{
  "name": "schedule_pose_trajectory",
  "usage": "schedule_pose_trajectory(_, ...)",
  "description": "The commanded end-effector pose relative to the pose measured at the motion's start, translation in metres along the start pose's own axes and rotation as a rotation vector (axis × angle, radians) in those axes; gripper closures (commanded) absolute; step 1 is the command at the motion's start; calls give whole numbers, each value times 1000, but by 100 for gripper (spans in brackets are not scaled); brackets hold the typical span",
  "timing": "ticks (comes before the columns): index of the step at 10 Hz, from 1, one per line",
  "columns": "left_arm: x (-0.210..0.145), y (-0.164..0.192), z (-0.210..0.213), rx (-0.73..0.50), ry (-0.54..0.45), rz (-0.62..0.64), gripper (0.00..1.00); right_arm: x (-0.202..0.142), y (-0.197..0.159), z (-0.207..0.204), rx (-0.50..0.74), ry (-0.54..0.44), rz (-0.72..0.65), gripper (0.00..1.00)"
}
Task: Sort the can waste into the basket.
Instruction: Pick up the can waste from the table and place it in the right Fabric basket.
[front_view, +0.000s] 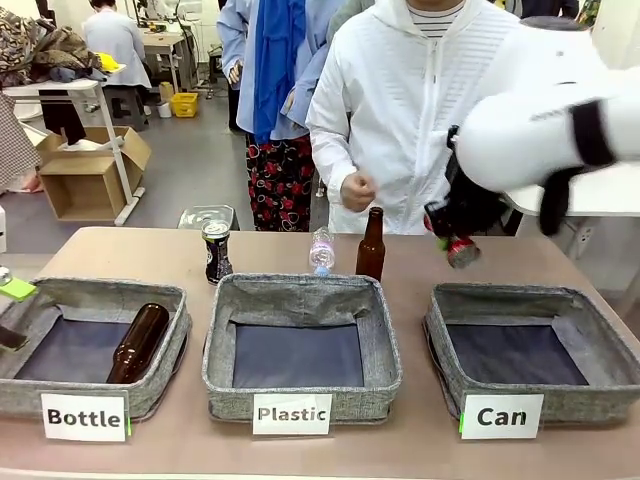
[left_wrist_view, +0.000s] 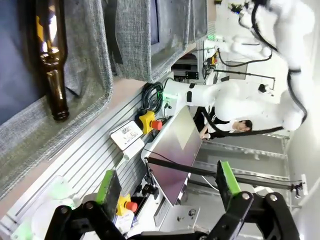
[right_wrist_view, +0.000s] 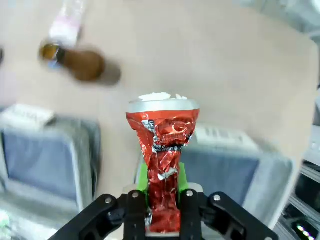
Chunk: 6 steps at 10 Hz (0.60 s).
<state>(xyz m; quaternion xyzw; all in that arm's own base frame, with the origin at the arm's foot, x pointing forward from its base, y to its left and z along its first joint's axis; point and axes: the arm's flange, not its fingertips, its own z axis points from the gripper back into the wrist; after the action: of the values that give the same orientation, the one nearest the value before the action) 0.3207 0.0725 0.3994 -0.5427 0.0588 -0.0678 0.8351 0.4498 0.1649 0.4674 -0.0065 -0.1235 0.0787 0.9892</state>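
My right gripper (front_view: 447, 232) is shut on the red dented can (front_view: 462, 250) and holds it in the air above the far rim of the grey basket labelled "Can" (front_view: 500, 296). In the right wrist view the crushed red can (right_wrist_view: 162, 145) stands up from between the shut fingers of the right gripper (right_wrist_view: 162, 202), over the table and blurred grey baskets. The black can (front_view: 216, 250) stands upright left of centre at the back of the table. My left gripper (left_wrist_view: 168, 182) is open and holds nothing, beside the basket labelled "Bottle".
The "Bottle" basket (front_view: 60, 292) holds a lying brown bottle (front_view: 138, 342). The "Plastic" basket (front_view: 300, 290) sits in the middle. Behind it a clear plastic bottle (front_view: 322, 250) lies and a brown bottle (front_view: 371, 245) stands. A person in a white jacket (front_view: 420, 110) stands at the far side.
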Motion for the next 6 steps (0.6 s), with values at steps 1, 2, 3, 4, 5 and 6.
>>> schedule_pose_trajectory(1, 0, -1, 0, -15, -6, -4, 0, -86, 23, 31, -21, 45, 138, 100)
schedule_pose_trajectory(2, 0, -1, 0, -15, -6, -4, 0, -122, 26, 35, -70, 64, 262, 100)
schedule_pose_trajectory(3, 0, -1, 0, -15, -6, -4, 0, -155, 14, 38, -131, 89, 384, 100)
schedule_pose_trajectory(4, 0, -1, 0, -15, -6, -4, 0, -171, -6, 43, -63, 101, 368, 100)
schedule_pose_trajectory(5, 0, -1, 0, -15, -6, -4, 0, -173, -25, 45, 11, 116, 297, 100)
schedule_pose_trajectory(6, 0, -1, 0, -15, -6, -4, 0, -176, -45, 46, 71, 122, 225, 100)
